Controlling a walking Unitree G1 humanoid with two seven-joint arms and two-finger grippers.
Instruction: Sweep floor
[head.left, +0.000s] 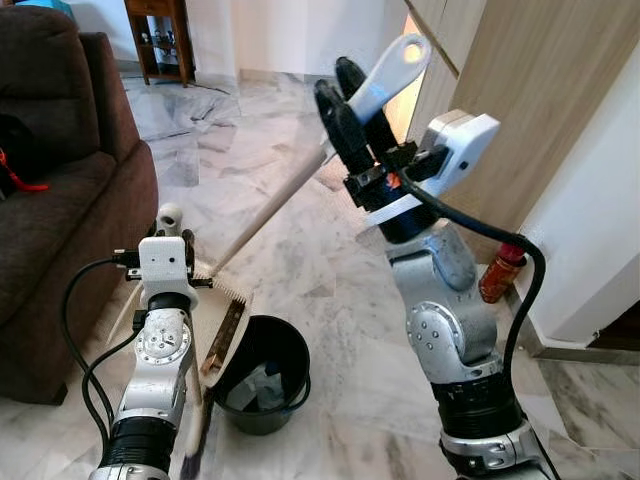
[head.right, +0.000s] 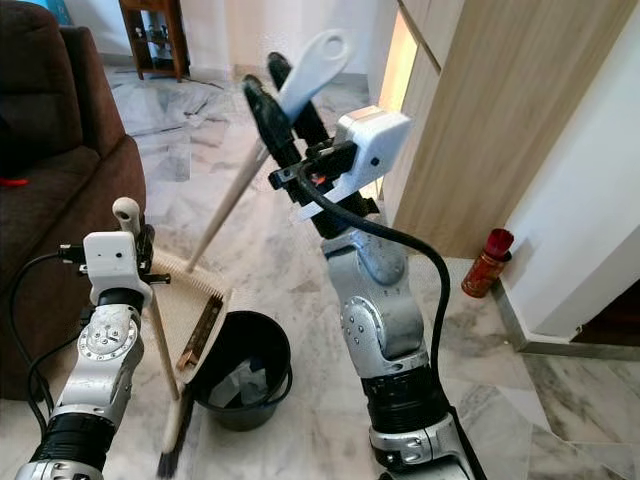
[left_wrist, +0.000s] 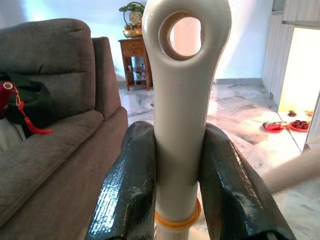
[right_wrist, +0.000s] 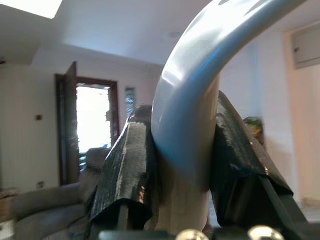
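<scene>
Silver jointed arms, black cables, black-fingered left tool (left_wrist: 180, 200), right tool (right_wrist: 182, 165)

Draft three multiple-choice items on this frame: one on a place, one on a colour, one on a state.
1. Where does the black bucket stand?
A. On the marble floor
B. On the sofa seat
C. On the wooden cabinet

2. What colour is the bottle by the wall?
A. Green
B. Red
C. Blue

3. The left tool is:
A. open above the floor
B. shut on the cream handle
C. resting on the sofa

Key:
1 A: the black bucket sits on the marble floor.
2 B: the bottle is red.
3 B: the left tool clamps the cream handle from both sides, as the right tool clamps the long handle.
</scene>
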